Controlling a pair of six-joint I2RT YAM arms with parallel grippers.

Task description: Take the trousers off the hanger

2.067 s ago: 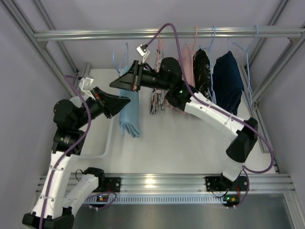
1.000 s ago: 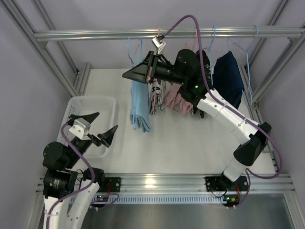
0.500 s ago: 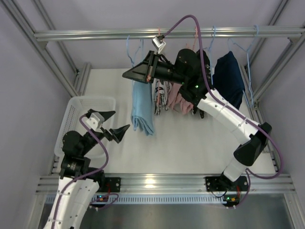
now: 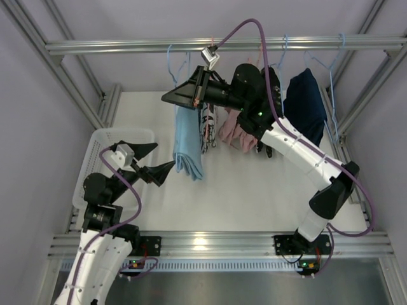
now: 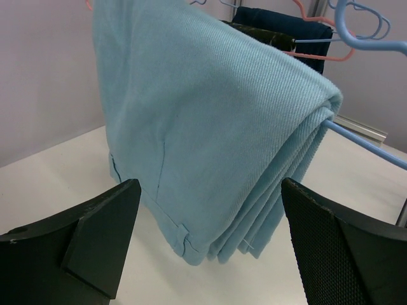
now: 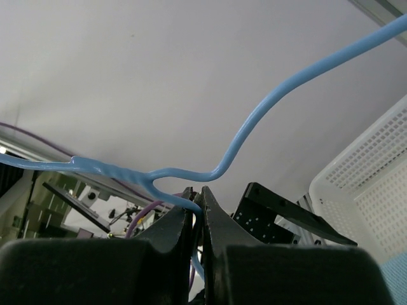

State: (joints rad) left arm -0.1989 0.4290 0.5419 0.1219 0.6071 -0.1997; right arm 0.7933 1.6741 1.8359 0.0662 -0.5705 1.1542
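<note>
The light blue trousers (image 4: 186, 143) hung folded in several layers over the bottom bar of a blue wire hanger (image 6: 254, 127), their lower end draped down over the white tabletop (image 4: 254, 184). In the left wrist view the cloth showed a fine twill weave and a fat, rounded fold at the bar. It looked soft, limp and light, so it would probably sag and give wherever it was pinched. On so thin and smooth a bar it should slide freely, though the stacked layers might part if only the outer one were caught. The best hold seemed to be the thick hanging bundle just below the fold, taken through all the layers.

The right end effector (image 6: 197, 194) was clamped on the hanger's wire neck, just under the twisted part, carrying it up near the overhead rail (image 4: 127, 46). Whether the hook rested on that rail could not be told. The left end effector (image 4: 159, 159) stood with its fingers spread wide, empty, level with the lower half of the trousers and just beside them without touching.

Right of the blue pair hung the newsprint-patterned trousers (image 4: 206, 130) and the dusty pink trousers (image 4: 232, 133), then a dark navy garment (image 4: 304, 108). A white plastic basket (image 4: 95, 143) sat at the left edge of the tabletop.
</note>
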